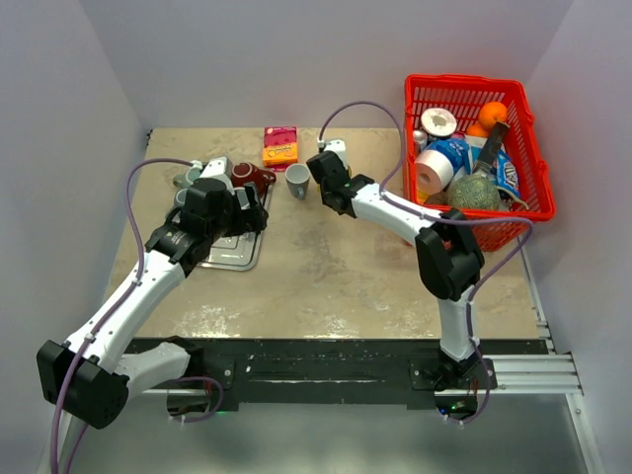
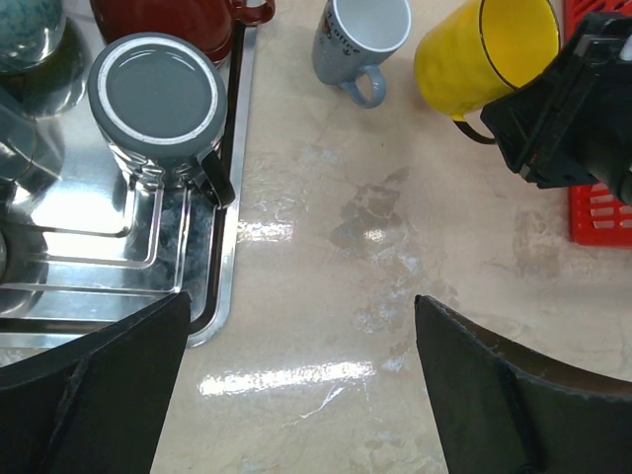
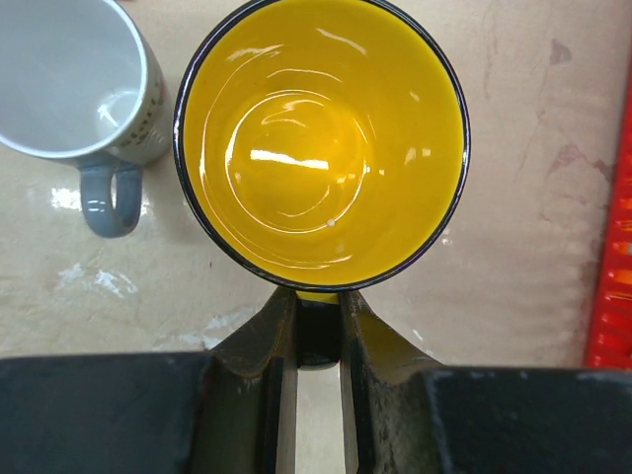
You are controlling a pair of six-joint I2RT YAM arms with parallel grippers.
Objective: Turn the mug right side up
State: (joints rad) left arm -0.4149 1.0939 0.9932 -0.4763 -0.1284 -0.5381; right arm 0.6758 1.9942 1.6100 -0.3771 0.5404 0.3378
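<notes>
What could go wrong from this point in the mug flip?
The right gripper holds the yellow mug by its handle alone, so it may swivel or slip. The grey mug stands close beside it and could get knocked on set-down.

Vivid yellow all over the glossy yellow ceramic mug [image 3: 321, 148], thin dark line round the rim. Grey-blue on the small grey ceramic mug [image 3: 69, 79], white inside, dark speckled print. Deep red on the red glazed mug [image 2: 168, 15]. Mottled beige across the stone-look tabletop [image 2: 395, 247].
</notes>
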